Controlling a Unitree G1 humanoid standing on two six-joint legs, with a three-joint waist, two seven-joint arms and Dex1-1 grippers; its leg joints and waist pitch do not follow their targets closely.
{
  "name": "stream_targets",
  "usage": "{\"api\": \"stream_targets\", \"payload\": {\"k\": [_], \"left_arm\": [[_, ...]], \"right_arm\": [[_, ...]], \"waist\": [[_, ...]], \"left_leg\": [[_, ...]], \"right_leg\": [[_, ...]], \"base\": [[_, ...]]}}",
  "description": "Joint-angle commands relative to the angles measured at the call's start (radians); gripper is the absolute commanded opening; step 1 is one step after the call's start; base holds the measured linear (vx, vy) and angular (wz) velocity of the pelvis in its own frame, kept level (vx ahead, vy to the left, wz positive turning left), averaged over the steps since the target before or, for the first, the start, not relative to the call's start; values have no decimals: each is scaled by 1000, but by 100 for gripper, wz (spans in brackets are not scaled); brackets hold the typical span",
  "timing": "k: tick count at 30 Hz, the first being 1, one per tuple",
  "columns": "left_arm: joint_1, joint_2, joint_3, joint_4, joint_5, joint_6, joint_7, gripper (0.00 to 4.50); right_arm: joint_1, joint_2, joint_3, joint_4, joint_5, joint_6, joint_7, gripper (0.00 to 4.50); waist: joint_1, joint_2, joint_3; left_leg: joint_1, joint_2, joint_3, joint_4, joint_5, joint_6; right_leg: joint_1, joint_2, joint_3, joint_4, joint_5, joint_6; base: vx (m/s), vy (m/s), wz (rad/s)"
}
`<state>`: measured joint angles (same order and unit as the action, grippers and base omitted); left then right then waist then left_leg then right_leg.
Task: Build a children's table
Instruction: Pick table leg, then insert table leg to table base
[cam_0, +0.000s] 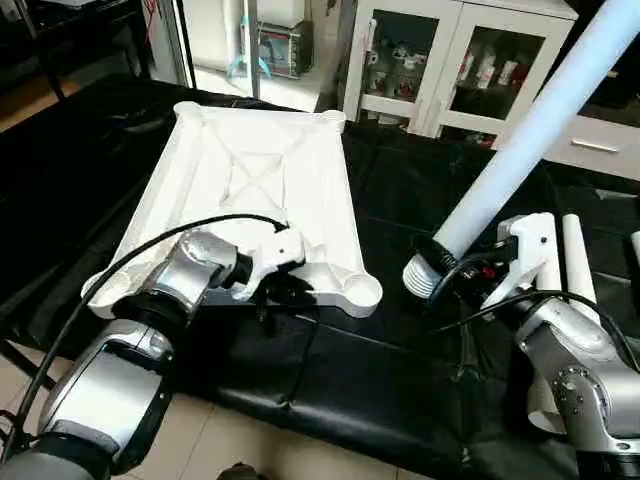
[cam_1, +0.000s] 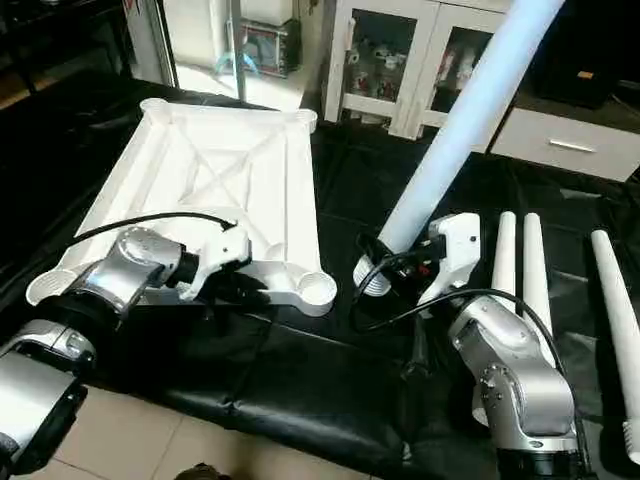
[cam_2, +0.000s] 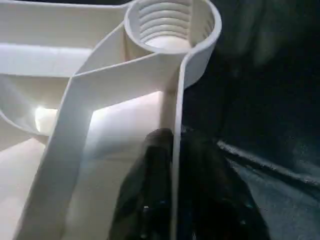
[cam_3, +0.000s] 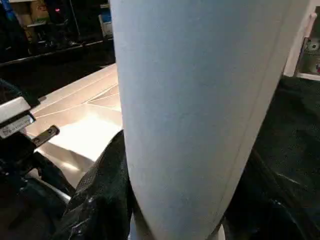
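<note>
**Four cameras: two on the head, one on each wrist**

The two head cameras look forward and down over the silver forearms, side by side, and share nearly all they see: the black worktop (cam_0: 380, 370), the upturned tabletop (cam_0: 260, 190) and the cabinet (cam_1: 400, 60) beyond the far edge. The left wrist camera sits very close along a tabletop wall, facing a threaded corner socket (cam_2: 172, 25). The right wrist camera is pressed against the raised leg (cam_3: 200, 110), with a strip of tabletop beside it.

white leg (cam_3: 200, 110), black pincer (cam_3: 175, 200) gripping it
</note>
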<state>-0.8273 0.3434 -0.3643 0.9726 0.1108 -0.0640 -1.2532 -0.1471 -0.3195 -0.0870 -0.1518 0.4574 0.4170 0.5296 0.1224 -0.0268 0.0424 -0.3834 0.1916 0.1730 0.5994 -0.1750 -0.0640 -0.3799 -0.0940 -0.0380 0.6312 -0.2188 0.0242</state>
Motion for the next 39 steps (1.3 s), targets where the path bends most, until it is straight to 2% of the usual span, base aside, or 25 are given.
{"api": "stream_targets", "payload": {"k": [1, 6, 8, 9, 10, 11, 13, 15, 17, 20, 22, 26, 28, 31, 39], "left_arm": [[70, -2, -62, -13, 44, 10, -17, 27], [150, 10, -60, -117, 56, 30, 28, 1], [213, 4, -29, -248, 24, 71, 72, 1], [237, 5, -22, -307, 14, 91, 78, 1], [253, 6, -23, -344, 10, 104, 76, 1], [270, 7, -23, -387, 6, 127, 76, 1], [317, 5, -22, -492, -9, 181, 78, 1], [338, 0, -21, -532, -16, 206, 87, 1], [356, -2, -19, -564, -19, 227, 95, 1], [373, -3, -22, -585, -15, 232, 102, 1], [382, -1, -23, -604, -11, 244, 104, 1], [403, 0, -16, -654, -2, 276, 126, 1], [407, 2, -14, -664, 2, 277, 133, 1], [415, 6, -15, -686, 3, 293, 134, 1], [437, 23, -16, -732, 4, 309, 131, 0]], "right_arm": [[-16, -6, 2, -12, -8, 5, 4, 188], [-23, 0, 8, -11, 7, 18, 12, 188], [-20, 6, 7, -21, 32, 42, 13, 188], [-16, 8, 8, -26, 46, 57, 16, 188], [-12, 8, 9, -30, 58, 70, 20, 188], [-6, 7, 10, -35, 72, 86, 26, 188], [6, 4, 17, -42, 106, 124, 48, 188], [10, 2, 25, -40, 111, 133, 60, 188], [6, 5, 31, -39, 119, 141, 68, 188], [-11, 5, 54, -22, 103, 132, 85, 188], [-18, 2, 64, -13, 92, 127, 93, 188], [-39, -6, 92, 8, 82, 125, 125, 188], [-52, -8, 114, 36, 64, 110, 146, 188], [-67, -8, 135, 73, 36, 86, 158, 188], [-105, 1, 168, 157, -12, 31, 178, 186]], "waist": [[-1, 2, -58], [-7, 2, -59], [-8, -3, -58], [-9, 0, -57], [-12, -9, -55], [-11, -3, -56], [-12, -5, -54], [-13, -6, -52], [-13, -9, -52], [-12, -6, -52], [-12, -10, -53], [-14, -10, -55], [-13, -15, -55], [-13, -11, -56], [-16, -14, -57]], "left_leg": [[27, 40, -11, -88, -222, -14], [24, 38, -8, -86, -196, 5], [23, 41, -7, -87, -204, 12], [24, 43, -7, -89, -209, 11], [22, 41, -5, -89, -213, 14], [24, 42, -6, -90, -220, 13], [23, 42, -5, -92, -226, 12], [22, 41, -5, -92, -233, 10], [20, 39, -4, -93, -231, 4], [19, 38, -5, -93, -228, 1], [20, 37, -4, -93, -219, 4], [18, 37, -3, -90, -188, 15], [16, 36, -1, -89, -172, 23], [17, 36, -1, -88, -159, 24], [17, 35, 1, -85, -140, 34]], "right_leg": [[34, -57, 29, -68, -17, -225], [35, -55, 29, -67, 9, -229], [33, -57, 30, -70, -33, -223], [31, -57, 29, -71, -49, -221], [29, -53, 30, -74, -71, -216], [29, -55, 31, -74, -95, -211], [26, -54, 32, -77, -122, -200], [23, -53, 32, -81, -146, -191], [21, -52, 33, -86, -171, -175], [20, -52, 33, -86, -181, -162], [19, -51, 33, -86, -176, -157], [21, -50, 32, -81, -136, -161], [22, -49, 32, -81, -124, -162], [20, -49, 31, -79, -116, -169], [23, -48, 31, -75, -74, -184]], "base": [[0, 0, 0], [0, 0, 0], [0, 0, 0], [0, 0, 0], [0, 0, 0], [0, 0, 0], [0, 0, 0], [0, 0, 0], [0, 0, 0], [0, 0, 0], [0, 0, 0], [0, 0, 0], [0, 0, 0], [0, 0, 0], [0, 0, 0]]}}
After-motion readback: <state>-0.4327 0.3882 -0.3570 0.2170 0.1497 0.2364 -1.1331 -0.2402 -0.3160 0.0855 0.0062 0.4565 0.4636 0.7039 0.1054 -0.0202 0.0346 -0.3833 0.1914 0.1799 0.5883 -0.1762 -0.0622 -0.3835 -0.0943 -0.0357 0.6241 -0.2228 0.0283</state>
